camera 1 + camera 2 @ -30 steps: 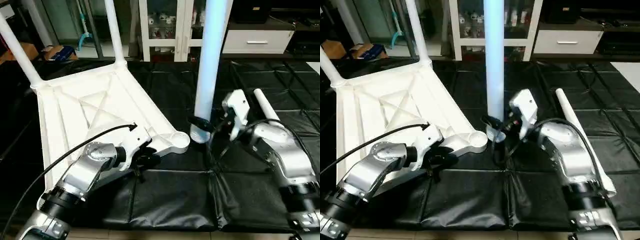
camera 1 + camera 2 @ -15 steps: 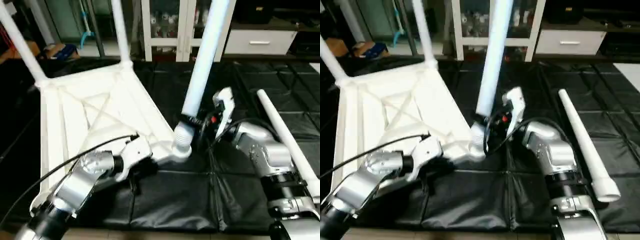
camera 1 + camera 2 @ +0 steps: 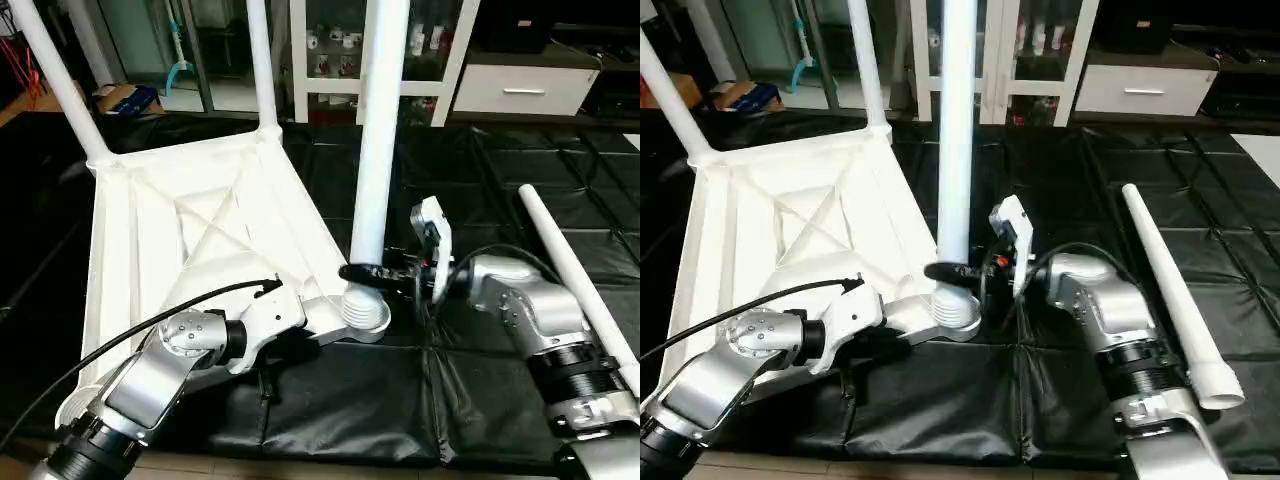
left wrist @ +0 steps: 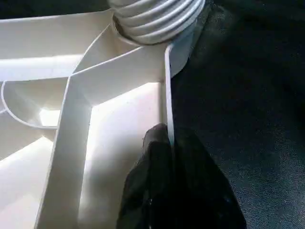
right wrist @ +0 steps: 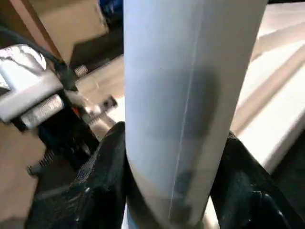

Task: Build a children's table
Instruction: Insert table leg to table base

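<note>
Grippers clamp: right gripper (image 3: 368,271) level around upright leg (image 3: 378,150), left gripper (image 4: 171,157) pinching tabletop (image 3: 190,230) rim.

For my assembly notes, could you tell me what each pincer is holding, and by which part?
The right pincer grips the upright table leg just above its ribbed end. The left pincer is pinched on the tabletop's edge wall near that corner socket.

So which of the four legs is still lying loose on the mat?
The leg lying flat beside the right arm. Two others stand in the tabletop's far sockets, and the right fingers hold the fourth upright at the near socket.
</note>
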You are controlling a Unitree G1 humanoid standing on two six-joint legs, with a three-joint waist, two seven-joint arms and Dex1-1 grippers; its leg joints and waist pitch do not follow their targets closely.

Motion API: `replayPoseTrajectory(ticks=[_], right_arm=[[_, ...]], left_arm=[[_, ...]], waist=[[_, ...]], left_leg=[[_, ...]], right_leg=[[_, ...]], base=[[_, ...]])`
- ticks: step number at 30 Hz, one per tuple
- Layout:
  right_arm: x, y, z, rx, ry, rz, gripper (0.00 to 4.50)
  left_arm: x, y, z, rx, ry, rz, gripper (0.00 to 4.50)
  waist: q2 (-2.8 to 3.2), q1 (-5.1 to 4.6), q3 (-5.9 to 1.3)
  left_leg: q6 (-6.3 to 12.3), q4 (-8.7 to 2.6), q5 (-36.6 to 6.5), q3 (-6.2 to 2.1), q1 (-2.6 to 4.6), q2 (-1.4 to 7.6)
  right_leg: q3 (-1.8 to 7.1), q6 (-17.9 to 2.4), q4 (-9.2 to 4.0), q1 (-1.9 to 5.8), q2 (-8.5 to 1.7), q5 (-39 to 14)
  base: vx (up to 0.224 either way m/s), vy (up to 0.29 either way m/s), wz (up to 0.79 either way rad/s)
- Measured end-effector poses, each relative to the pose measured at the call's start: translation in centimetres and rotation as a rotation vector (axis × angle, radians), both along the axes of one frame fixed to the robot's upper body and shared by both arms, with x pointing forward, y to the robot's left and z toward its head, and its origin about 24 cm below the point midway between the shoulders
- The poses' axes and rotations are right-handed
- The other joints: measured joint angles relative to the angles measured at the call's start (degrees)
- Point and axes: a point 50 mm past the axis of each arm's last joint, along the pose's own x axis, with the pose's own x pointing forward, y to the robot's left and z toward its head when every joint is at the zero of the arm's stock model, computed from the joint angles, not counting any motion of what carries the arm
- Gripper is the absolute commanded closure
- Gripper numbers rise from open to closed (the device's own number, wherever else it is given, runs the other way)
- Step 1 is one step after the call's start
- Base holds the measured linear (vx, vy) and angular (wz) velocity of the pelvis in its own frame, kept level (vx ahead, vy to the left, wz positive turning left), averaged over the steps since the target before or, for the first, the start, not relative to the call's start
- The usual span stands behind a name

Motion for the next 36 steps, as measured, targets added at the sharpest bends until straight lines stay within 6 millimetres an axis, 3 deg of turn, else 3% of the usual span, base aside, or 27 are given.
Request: replayPoseTrajectory(ticks=[9,36], right_arm=[[0.13,-0.10,-0.33,-0.030,-0.021,-0.013,2.66],[-0.52,0.60,-0.64,-0.056,-0.130,0.001,2.66]], left_arm=[[0.32,-0.09,-0.03,-0.037,-0.003,0.004,4.49],[0.46,0.10,-0.22,-0.006,0.014,-0.016,4.49]], waist=[[0.05,0.46,-0.04],[-0.27,0.42,-0.24]], left_leg=[[-0.03,0.00,0.0,0.05,0.06,0.00],[-0.29,-0.04,-0.1,0.07,0.20,0.02]], right_leg=[[0.03,0.0,0.03,0.03,-0.03,0.0],[0.03,0.0,0.03,0.12,-0.02,0.0]], base=[[0.000,0.000,0.00],[0.000,0.000,0.00]])
